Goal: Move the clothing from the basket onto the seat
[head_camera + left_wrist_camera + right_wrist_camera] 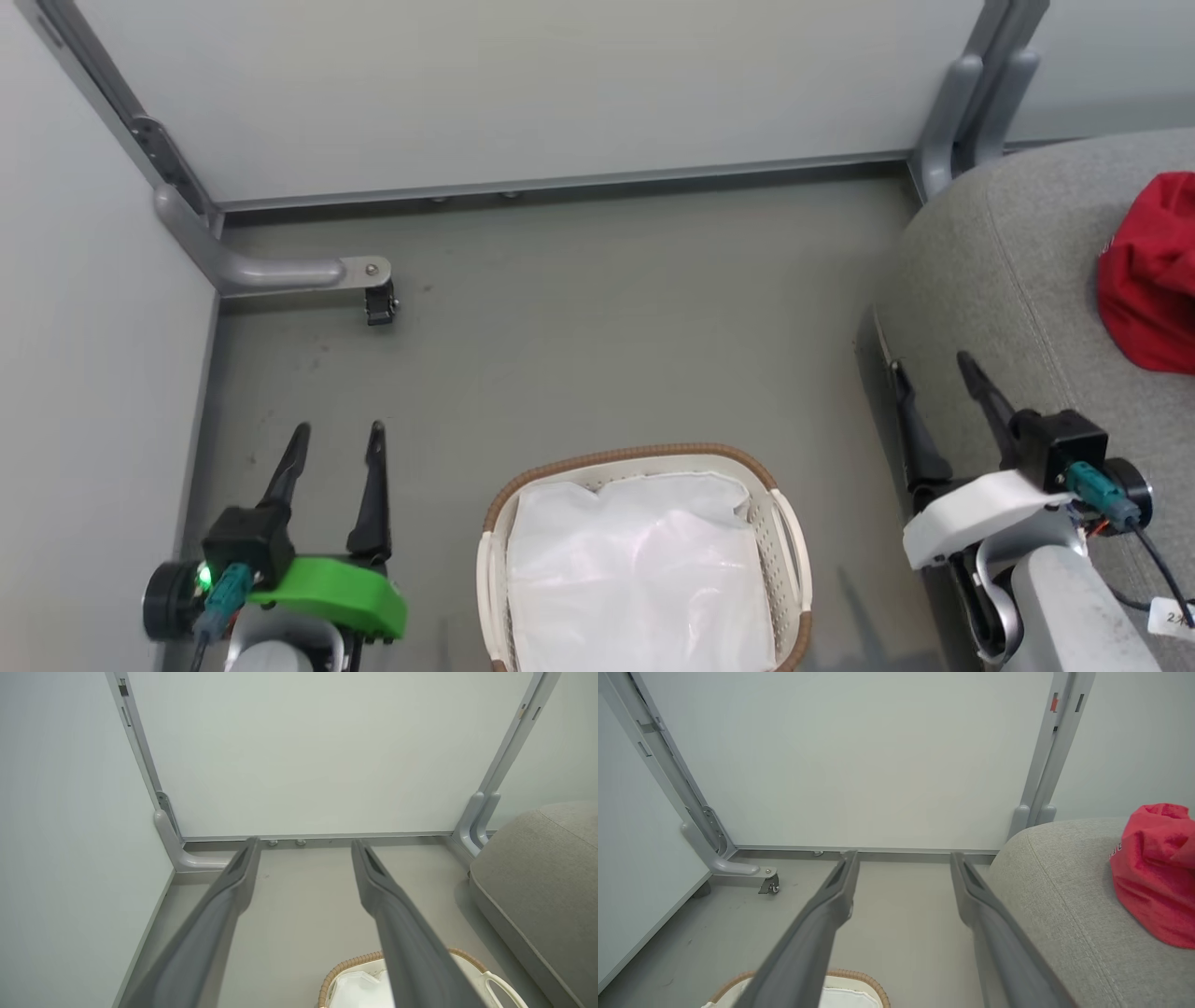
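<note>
Red clothing [1153,271] on seat [1008,261], right of right tool [929,362], well apart.

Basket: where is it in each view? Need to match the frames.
Head view: basket at bottom centre, cut off by the lower edge.
Left wrist view: basket at the bottom edge, right of centre, far rim in frame.
Right wrist view: basket at the bottom edge, left of centre, far rim in frame.
Shared landmark: grey seat, right of the basket in all three.
</note>
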Available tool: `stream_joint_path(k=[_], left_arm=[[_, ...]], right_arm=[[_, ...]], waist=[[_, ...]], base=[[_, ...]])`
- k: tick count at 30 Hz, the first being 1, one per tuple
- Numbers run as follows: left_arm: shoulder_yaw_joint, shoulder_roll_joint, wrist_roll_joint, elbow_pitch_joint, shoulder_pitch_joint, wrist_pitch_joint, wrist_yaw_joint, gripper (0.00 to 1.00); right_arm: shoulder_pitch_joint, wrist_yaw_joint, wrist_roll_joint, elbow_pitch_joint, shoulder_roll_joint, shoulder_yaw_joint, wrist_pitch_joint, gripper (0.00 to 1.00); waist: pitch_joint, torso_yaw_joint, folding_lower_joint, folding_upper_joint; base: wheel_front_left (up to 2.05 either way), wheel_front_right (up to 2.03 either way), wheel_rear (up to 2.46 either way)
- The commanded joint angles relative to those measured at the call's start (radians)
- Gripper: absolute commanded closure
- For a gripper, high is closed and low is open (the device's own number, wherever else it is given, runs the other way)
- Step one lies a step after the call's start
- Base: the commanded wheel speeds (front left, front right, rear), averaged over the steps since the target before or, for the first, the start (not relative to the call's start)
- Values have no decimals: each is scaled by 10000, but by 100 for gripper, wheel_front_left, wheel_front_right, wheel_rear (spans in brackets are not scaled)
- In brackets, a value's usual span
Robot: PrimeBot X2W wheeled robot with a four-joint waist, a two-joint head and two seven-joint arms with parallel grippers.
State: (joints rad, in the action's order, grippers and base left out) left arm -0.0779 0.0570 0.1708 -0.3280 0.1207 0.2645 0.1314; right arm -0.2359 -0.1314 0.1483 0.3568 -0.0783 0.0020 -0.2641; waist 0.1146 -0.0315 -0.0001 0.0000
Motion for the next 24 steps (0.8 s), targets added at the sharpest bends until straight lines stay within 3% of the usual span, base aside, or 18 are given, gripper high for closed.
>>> stream_joint_path(k=[1,6,11,12,15,24], left_arm=[[153,-7,-148,-63,-291,-4,-43,0],[597,-48,-205,-285,-676,-4,-62,0],[760,-49,507,-481,-937,-3,-29,0],[755,-67,496,-474,-801,-1,-36,100],[736,-121,504,-769,-848,-8,-36,100],[922,-112,2163,-619,-713,-499,-33,100]], right_arm=[[234,14,-9,49,13,44,-3,0],[670,14,64,132,145,193,-3,0],[963,14,108,272,204,191,-3,0],[847,0,48,254,244,208,1,100],[1003,0,42,526,295,219,12,100],[980,1,1777,375,291,-10,521,100]], waist=[[-334,233,1,0],[-633,287,1,0],[-800,231,1,0],[-773,241,1,0],[-783,242,1,0],[-807,247,1,0]], base=[[0,0,0],[0,0,0],[0,0,0],[0,0,0],[0,0,0],[0,0,0]])
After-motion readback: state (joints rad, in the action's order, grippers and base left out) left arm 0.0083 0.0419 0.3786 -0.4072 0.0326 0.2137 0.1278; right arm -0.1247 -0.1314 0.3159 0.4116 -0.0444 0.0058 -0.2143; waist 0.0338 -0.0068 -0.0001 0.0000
